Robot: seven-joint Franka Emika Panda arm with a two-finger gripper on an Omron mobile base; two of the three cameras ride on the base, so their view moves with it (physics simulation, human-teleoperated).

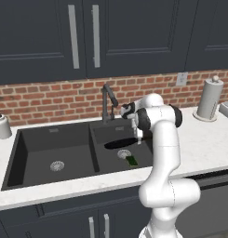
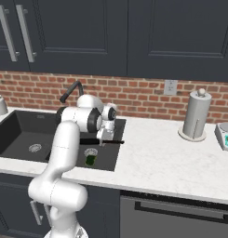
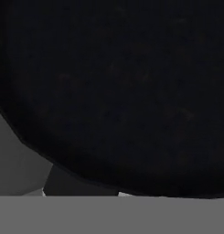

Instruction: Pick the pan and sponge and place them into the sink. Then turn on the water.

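Note:
The black pan (image 1: 119, 144) hangs level at about rim height over the right basin of the dark grey sink (image 1: 21, 155). My gripper (image 1: 139, 138) is shut on the pan at its right end. From the right, the pan (image 2: 90, 139) looks like a thin dark bar under the gripper (image 2: 102, 138). In the hand view, the pan's round black body (image 3: 113, 91) is very close. Below it, the green sponge (image 1: 131, 161) lies on the right basin's floor beside the drain, and it is also seen from the right (image 2: 90, 160). Water is out of view.
The dark gooseneck faucet (image 1: 107, 100) rises behind the divider, close to my wrist. A white soap dispenser (image 1: 1, 125) stands on the counter to the left of the sink. At the right, a paper towel roll (image 1: 210, 99) and a small scale (image 2: 225, 135) stand on the white counter.

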